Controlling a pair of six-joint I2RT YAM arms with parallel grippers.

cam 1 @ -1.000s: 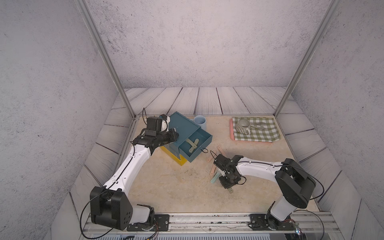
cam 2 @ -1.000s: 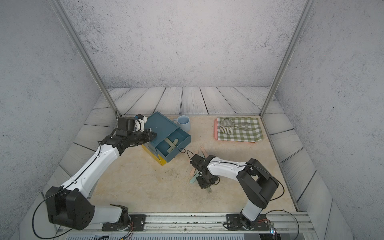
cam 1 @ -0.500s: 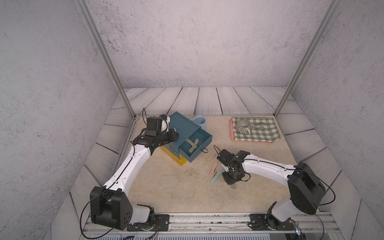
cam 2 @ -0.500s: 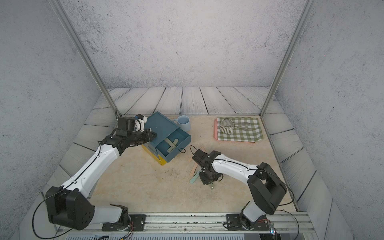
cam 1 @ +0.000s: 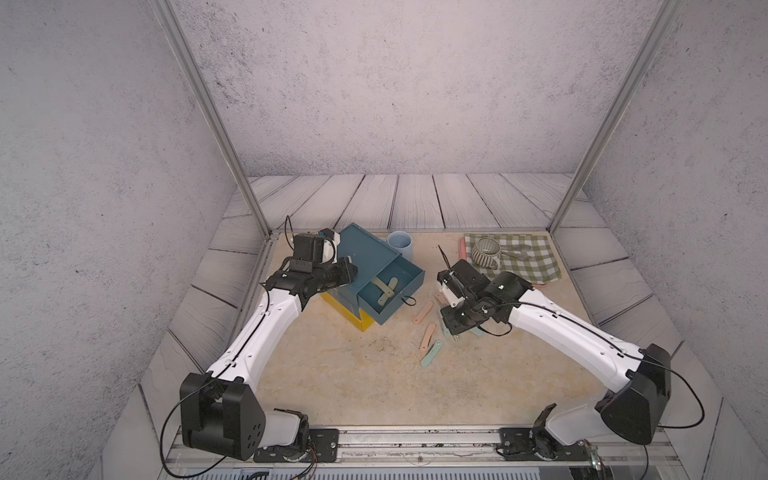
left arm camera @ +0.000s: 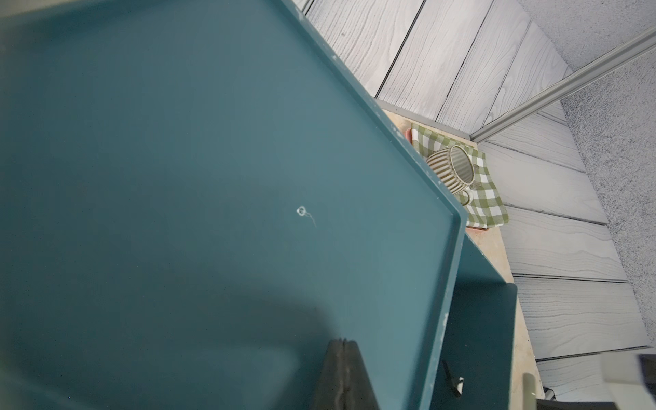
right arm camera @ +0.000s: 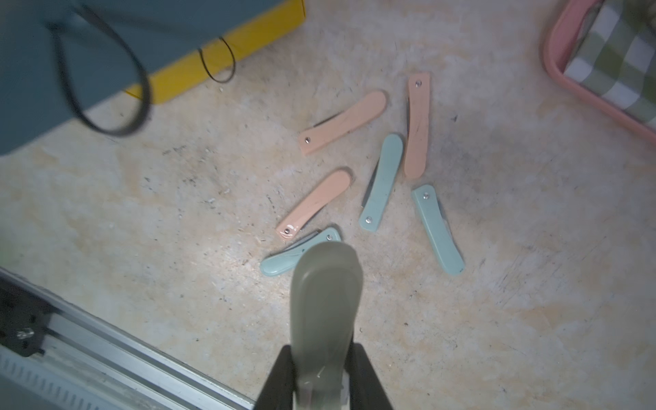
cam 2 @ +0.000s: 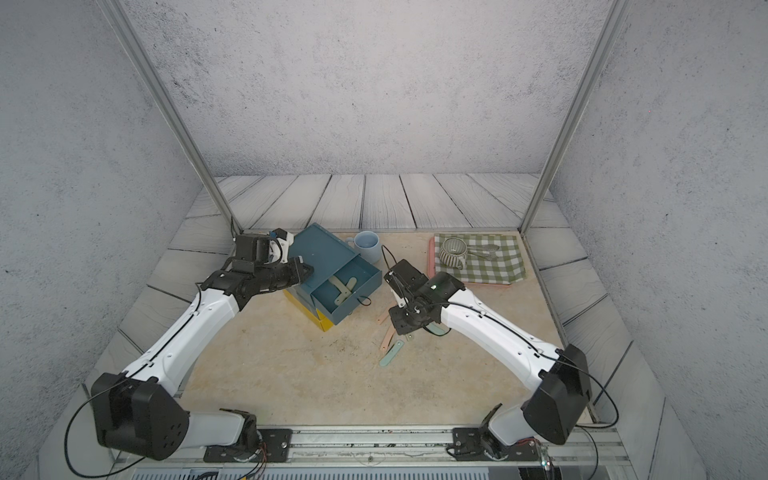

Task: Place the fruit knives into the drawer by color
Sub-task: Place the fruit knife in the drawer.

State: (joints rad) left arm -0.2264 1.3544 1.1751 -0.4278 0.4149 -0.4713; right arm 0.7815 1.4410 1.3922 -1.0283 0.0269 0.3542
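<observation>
Hanging just above a teal knife [right arm camera: 280, 262] on the bench [right arm camera: 142, 220], an olive knife [right arm camera: 324, 301] was pinched by the right pincer [right arm camera: 323, 371].

Rough grey walls [cam 1: 374, 83] stand all around. Two shiny metal poles [cam 1: 212, 120] lean up at the back corners. Grey wood planks [cam 1: 415, 199] go around the sandy, speckled counter [cam 1: 353, 374]. A metal rail [cam 1: 415, 436] runs along the front.

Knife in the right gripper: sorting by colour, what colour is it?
Olive-green knife, clearest in the right wrist view.
</observation>
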